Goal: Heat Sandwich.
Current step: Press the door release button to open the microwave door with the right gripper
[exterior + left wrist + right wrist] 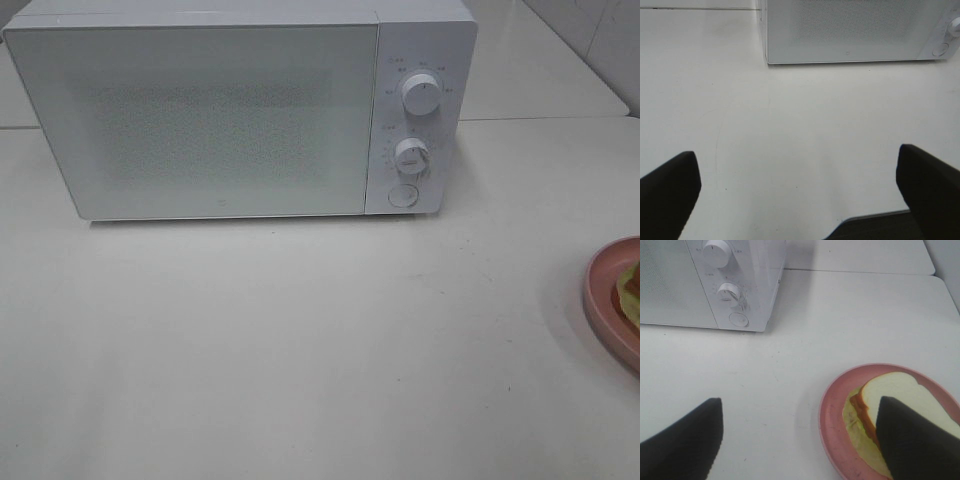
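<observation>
Your left end effector [800, 195]: released, empty, over surface [790, 125], microwave [850, 30] ahead. Your right end effector [800, 440]: released, empty; sandwich [890, 390] on pink plate [832, 410] partly behind one jaw.

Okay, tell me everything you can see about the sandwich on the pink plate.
The sandwich is a flat stack of pale bread slices with reddish and green layers along its edge. It lies on the pink plate, right of the microwave. A dark finger of the right pincer hides part of it; contact cannot be told.
</observation>
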`<state>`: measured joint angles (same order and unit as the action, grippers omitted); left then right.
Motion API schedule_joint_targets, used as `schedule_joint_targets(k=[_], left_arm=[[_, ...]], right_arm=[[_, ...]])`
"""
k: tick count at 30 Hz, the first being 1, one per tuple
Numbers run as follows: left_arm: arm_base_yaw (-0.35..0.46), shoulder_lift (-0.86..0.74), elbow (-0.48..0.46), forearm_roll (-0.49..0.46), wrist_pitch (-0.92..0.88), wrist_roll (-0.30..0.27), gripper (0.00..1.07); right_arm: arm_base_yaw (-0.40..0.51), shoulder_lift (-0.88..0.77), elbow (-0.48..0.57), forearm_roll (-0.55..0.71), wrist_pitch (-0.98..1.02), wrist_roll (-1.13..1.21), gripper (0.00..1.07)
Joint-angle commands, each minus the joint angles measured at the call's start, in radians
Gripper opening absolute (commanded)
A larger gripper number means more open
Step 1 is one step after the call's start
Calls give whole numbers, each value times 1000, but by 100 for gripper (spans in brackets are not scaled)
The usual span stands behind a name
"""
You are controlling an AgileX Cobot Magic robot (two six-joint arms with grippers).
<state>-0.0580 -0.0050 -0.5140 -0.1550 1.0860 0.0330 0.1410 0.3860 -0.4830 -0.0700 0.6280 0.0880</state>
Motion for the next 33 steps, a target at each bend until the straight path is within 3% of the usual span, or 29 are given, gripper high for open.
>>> schedule_joint_targets(k=[1,12,19,33], left_arm=[[-6,-23,0,-1,-14,3,100],[-6,-23,0,-1,-14,3,100],[-6,-23,0,-1,-14,3,100],[-6,-23,0,-1,-14,3,100]], right_arm=[[-7,54,22,-1,-87,-9,79],[-7,272,127,-1,-433,-9,76],[-7,413,140,-1,-612,-6,76],[-7,819,140,4,-1187,-13,76]])
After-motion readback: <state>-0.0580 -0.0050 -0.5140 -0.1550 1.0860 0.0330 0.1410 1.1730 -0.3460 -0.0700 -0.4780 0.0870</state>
